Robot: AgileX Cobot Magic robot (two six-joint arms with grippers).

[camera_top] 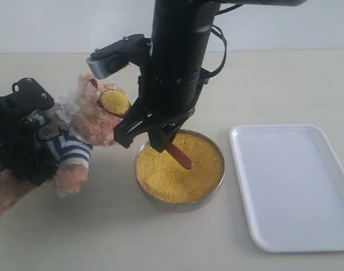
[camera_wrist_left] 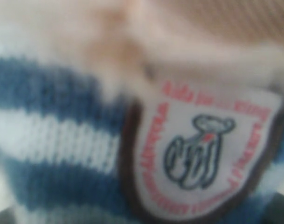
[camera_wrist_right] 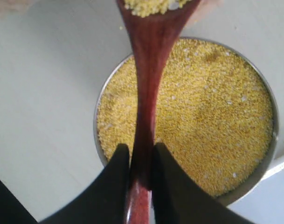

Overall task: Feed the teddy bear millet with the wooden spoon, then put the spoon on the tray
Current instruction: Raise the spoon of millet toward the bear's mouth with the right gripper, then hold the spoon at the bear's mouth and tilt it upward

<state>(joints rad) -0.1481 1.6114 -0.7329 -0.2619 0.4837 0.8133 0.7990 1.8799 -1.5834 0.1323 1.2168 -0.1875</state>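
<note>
The teddy bear [camera_top: 91, 125] leans at the left, its striped torso in my left gripper [camera_top: 30, 141], which is shut on it. The left wrist view is filled by the bear's shirt [camera_wrist_left: 53, 140] and chest badge [camera_wrist_left: 202, 149]; the dark edges of the fingers show in the bottom corners. My right gripper [camera_top: 144, 135] [camera_wrist_right: 141, 151] is shut on the handle of the wooden spoon [camera_top: 180, 156] [camera_wrist_right: 148, 70]. The spoon's bowl, heaped with yellow grains [camera_top: 114, 102], is moving in the air by the bear's face. Millet [camera_top: 183, 175] [camera_wrist_right: 202, 112] fills the metal bowl [camera_top: 177, 204] under the right gripper. The white tray [camera_top: 296, 186] lies at the right.
The right arm's black column [camera_top: 177, 56] stands over the metal bowl and hides the table behind it. A narrow strip of bare tabletop [camera_top: 231, 214] separates the bowl from the tray.
</note>
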